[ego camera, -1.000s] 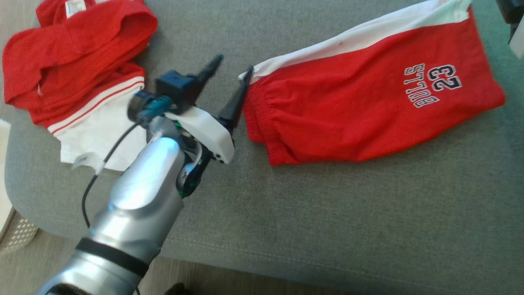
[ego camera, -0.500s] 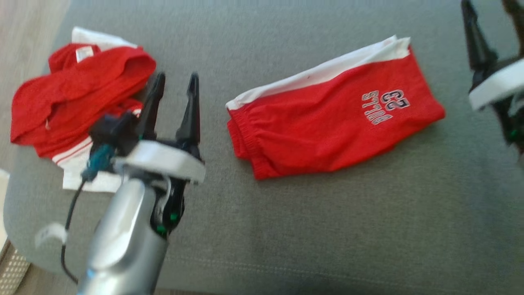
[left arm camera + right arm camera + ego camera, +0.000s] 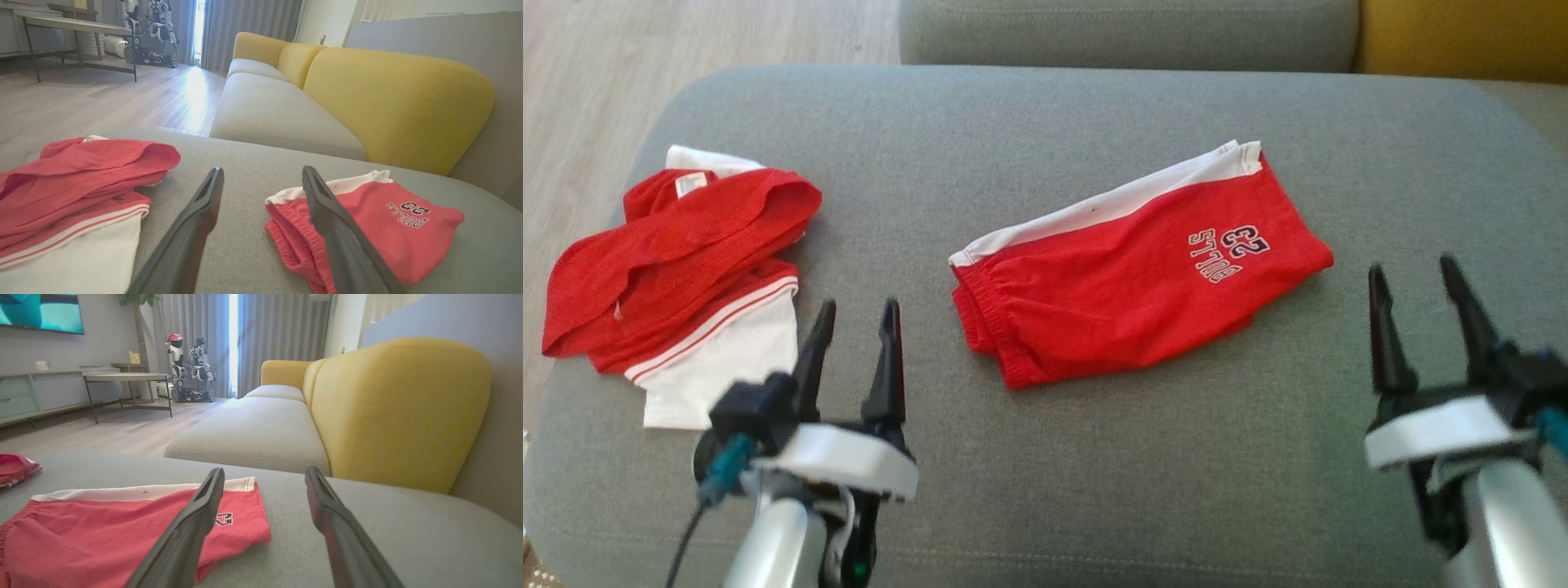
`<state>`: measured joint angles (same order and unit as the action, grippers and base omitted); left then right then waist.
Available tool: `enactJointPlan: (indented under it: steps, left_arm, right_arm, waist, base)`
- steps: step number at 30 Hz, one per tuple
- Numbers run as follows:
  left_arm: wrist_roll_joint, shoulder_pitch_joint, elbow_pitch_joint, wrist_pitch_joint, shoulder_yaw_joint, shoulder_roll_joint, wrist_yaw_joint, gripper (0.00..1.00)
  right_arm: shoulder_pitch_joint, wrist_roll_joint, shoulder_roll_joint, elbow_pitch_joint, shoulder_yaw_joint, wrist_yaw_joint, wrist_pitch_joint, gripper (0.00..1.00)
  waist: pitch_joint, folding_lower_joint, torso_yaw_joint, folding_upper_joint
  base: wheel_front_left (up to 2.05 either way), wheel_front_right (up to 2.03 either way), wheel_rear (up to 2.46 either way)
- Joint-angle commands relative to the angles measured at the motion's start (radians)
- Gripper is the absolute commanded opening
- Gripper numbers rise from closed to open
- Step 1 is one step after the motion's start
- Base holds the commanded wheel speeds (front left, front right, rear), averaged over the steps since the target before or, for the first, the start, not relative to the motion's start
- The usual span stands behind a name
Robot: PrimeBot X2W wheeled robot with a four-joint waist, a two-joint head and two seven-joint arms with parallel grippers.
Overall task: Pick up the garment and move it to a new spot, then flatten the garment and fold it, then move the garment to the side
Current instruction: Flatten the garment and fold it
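The garment, red shorts (image 3: 1135, 278) with a white side stripe and "BULLS 23" lettering, lies folded flat in the middle of the grey sofa cushion (image 3: 1094, 457). My left gripper (image 3: 859, 306) stands open near the front left, short of the waistband, with nothing between its fingers. In the left wrist view the shorts (image 3: 367, 220) lie just right of the open left gripper (image 3: 262, 169). My right gripper (image 3: 1411, 268) is open and empty at the lower right, off the shorts' leg end. In the right wrist view the shorts (image 3: 102, 531) sit left of the right gripper (image 3: 264, 469).
A crumpled red-and-white jersey (image 3: 678, 245) is heaped at the cushion's left end, close to the edge above the wood floor (image 3: 588, 82). A yellow backrest (image 3: 388, 102) rises on the right. Another robot (image 3: 151, 32) and a table stand far across the room.
The head camera has tilted up. My left gripper has drawn back from the shorts' waistband toward the front left, still open. My right gripper has moved into the lower right. The shorts lie unmoved.
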<state>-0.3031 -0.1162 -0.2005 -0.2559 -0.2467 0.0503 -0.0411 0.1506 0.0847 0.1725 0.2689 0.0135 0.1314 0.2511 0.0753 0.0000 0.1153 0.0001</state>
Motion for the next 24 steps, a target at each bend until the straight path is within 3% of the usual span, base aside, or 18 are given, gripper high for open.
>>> enactJointPlan:
  steps: [1, 10, 24]
  left_arm:
    - [0.015, -0.003, 0.043, -0.006, 0.032, 0.001, -0.004, 1.0]
    - [0.005, 0.051, 0.037, -0.006, -0.002, 0.0, -0.015, 1.0]
    - [-0.002, 0.019, 0.032, -0.006, -0.022, 0.0, -0.018, 1.0]
  right_arm:
    - [-0.008, -0.01, -0.04, -0.063, -0.003, -0.001, 0.005, 1.0]
    - [-0.093, -0.019, -0.105, -0.104, -0.042, -0.001, -0.029, 1.0]
    - [-0.084, 0.016, -0.119, -0.104, -0.051, -0.001, -0.092, 1.0]
  waist:
    - [-0.008, 0.0, -0.004, -0.0001]
    - [-0.01, 0.0, -0.006, -0.0001]
    - [0.03, 0.0, 0.023, -0.0001]
  base:
    - [0.0, 0.0, 0.0]
    - [0.0, 0.0, 0.0]
    - [0.0, 0.0, 0.0]
